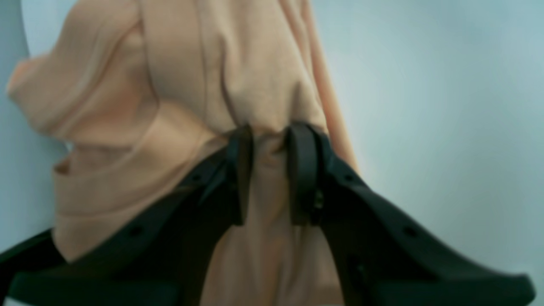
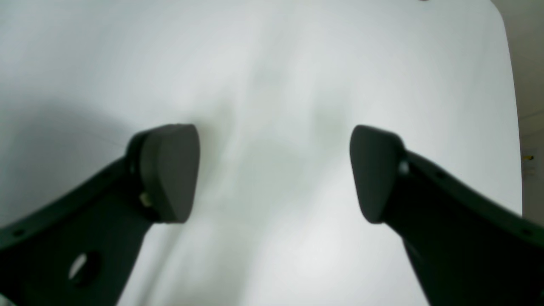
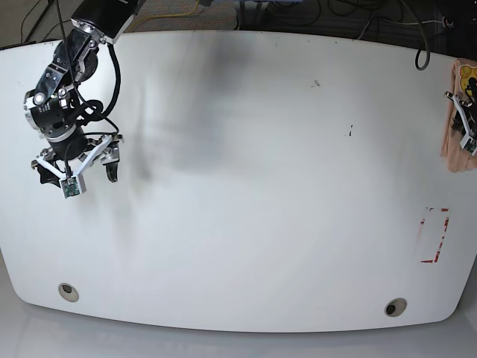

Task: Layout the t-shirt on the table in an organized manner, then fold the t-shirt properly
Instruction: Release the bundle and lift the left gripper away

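The peach t-shirt (image 1: 182, 85) hangs bunched and wrinkled, and my left gripper (image 1: 270, 170) is shut on a fold of it, with cloth squeezed between the two black fingers. In the base view the t-shirt (image 3: 453, 142) is only a strip at the far right edge, over the table's right side, with a bit of yellow print at its top and the left gripper (image 3: 466, 128) in it. My right gripper (image 2: 274, 170) stands open above the bare white table (image 2: 297, 63), nothing between its pads. In the base view that right gripper (image 3: 78, 175) hovers over the table (image 3: 261, 186) at the far left.
A red-marked rectangle (image 3: 436, 236) lies near the table's right side. Two round grommet holes (image 3: 68, 291) (image 3: 396, 306) sit along the front edge. Small dark specks (image 3: 349, 132) dot the back right. Cables run behind the far edge.
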`<state>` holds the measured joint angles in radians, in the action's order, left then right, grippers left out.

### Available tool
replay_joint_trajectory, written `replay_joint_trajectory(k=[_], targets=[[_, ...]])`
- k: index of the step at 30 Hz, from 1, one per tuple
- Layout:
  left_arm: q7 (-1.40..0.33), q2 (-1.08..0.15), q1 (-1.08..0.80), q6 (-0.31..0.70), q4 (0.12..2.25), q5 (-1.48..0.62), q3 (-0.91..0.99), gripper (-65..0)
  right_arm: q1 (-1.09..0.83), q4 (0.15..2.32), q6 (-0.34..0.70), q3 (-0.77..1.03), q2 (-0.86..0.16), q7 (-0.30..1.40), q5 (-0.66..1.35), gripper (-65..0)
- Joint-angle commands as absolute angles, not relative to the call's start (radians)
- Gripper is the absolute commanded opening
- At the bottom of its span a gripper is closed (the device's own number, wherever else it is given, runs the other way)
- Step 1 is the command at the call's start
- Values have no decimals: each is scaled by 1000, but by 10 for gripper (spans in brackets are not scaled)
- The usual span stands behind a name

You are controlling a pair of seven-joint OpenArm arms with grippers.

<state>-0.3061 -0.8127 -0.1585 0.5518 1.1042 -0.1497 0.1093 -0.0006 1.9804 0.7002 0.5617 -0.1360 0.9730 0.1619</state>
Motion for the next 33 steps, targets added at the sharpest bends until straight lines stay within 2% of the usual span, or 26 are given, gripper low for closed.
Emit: replay_joint_trajectory(k=[1,12,18,21,28,33], targets=[[-298,-835,-125,549,1122,-151,116,-518,13,2002,698,562,-148,949,173,-119],[-338,-783,8,549,1253,-151,113,-517,25,2003,698,559,-153,941,162,-119],[-478,-690,148,550,1392,-151,113,-517,39,2002,698,541,-154,875,140,-119],[-495,-638,171,549,1452,-150,113,-517,38,2000,698,509,-154,820,77,-119],[-400,-503,165,519,1550,-143,114,-518,4,1954,698,475,-97,570,-99,-125],[-216,-397,84,406,1560,-127,116,-518,-39,1906,698,478,-62,366,-159,-209]])
